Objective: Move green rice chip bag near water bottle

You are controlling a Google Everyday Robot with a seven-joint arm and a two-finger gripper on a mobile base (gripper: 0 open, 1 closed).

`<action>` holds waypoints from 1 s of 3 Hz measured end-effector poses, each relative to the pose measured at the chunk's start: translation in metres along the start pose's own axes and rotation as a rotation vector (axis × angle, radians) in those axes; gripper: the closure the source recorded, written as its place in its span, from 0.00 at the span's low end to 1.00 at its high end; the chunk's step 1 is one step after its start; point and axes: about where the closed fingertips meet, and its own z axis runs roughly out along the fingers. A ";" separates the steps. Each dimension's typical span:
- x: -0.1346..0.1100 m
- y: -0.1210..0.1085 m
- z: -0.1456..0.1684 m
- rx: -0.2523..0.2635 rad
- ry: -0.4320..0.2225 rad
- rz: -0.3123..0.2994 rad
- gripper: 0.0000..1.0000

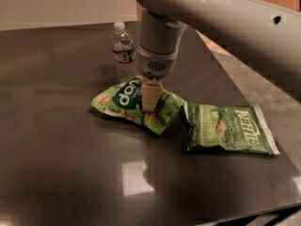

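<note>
The green rice chip bag (117, 100), lime green with a dark oval and white lettering, is in the middle of the dark table (56, 173), its right end crumpled and tilted. My gripper (149, 105) comes down from above onto the bag's middle and is opening; a beige finger shows against the bag. The water bottle (123, 51), clear with a white cap and a dark label band, stands upright just behind the bag's left half. The arm hides part of the bag's far side.
A flatter olive-green Kettle bag (228, 132) lies right of the rice chip bag, nearly touching its right end. The table's right edge (244, 86) runs diagonally, with grey floor beyond it. The front edge shows at the bottom right.
</note>
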 end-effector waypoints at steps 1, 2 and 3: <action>-0.001 -0.001 0.001 0.004 -0.004 0.000 0.35; -0.003 -0.002 0.001 0.009 -0.008 -0.002 0.12; -0.004 -0.003 0.002 0.013 -0.011 -0.003 0.00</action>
